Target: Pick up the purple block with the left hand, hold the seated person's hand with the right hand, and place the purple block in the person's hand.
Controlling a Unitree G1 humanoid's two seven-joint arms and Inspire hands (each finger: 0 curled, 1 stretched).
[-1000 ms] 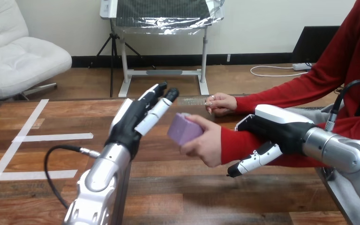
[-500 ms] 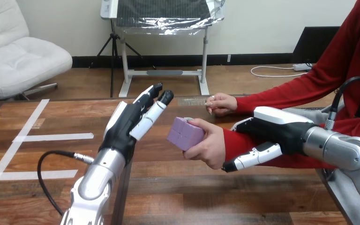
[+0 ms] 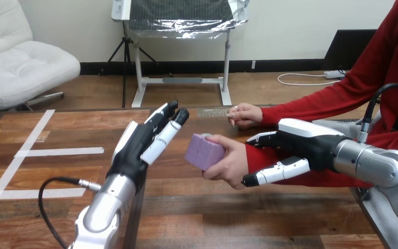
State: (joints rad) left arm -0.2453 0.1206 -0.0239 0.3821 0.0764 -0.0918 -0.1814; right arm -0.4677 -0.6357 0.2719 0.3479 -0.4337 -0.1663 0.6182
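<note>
1. The purple block (image 3: 203,150) sits just right of the frame's centre, raised above the wooden surface (image 3: 212,218). It is gripped in the person's hand (image 3: 230,165), whose thumb lies along its top edge and whose other digits wrap its right side.
2. The left hand (image 3: 137,148) stands left of centre at the end of the silver forearm that rises from the bottom edge. Its palm is turned towards the block.
3. The fingers (image 3: 158,142) of the left hand are straight and close together, pointing up and to the right. They hold nothing, and a narrow gap separates them from the block.
4. The right hand (image 3: 303,142) comes in from the right side of the frame and sits at the person's wrist (image 3: 256,155), just behind the hand that grips the block.
5. That hand is open around the red-sleeved wrist: one of its fingers (image 3: 277,174) runs along the underside of the sleeve and another lies over the top.
6. The person's other hand (image 3: 243,114) rests at the far edge of the surface, above and slightly right of the block, apart from both robot hands.
7. White tape strips (image 3: 57,152) lie on the surface at the left of the frame, well apart from the block.
</note>
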